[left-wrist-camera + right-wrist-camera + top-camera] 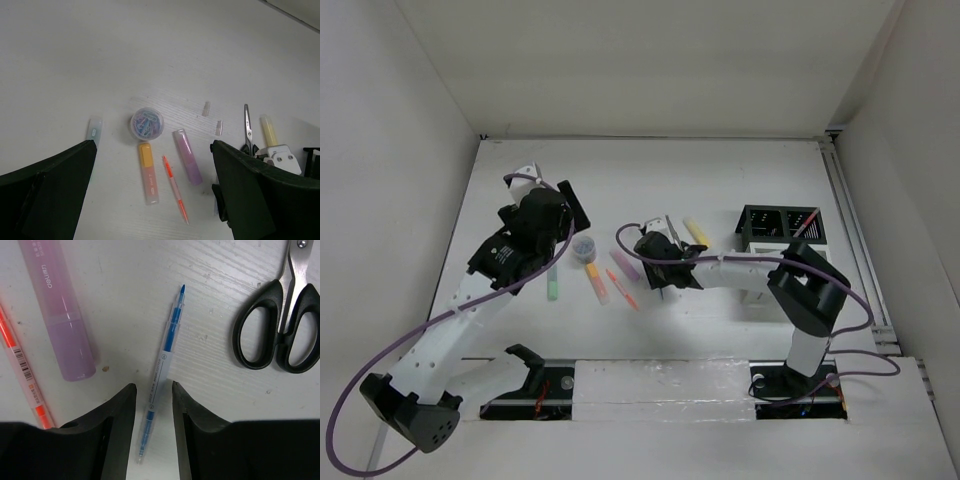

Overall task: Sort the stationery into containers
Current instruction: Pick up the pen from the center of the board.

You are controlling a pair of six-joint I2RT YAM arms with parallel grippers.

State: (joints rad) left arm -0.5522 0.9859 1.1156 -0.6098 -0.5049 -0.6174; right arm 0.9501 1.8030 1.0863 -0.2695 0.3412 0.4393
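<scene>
Bright, flat overhead light, pale all over.
The white table (720, 180) looks washed out, with no hard glare and only faint, soft-edged shadows under the arms. In the wrist views the tabletop is sharp. The left gripper (153, 144) and right gripper (154, 389) sit dark and slightly soft near the lens. The scissors (280, 336) carry a mild sheen.

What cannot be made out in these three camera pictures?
Right wrist view: black-handled steel scissors, blades cut off by the top edge.
Left wrist view: pale green marker, partly hidden behind the left gripper.
Top view: thin blue pen, hidden under the right gripper.
</scene>
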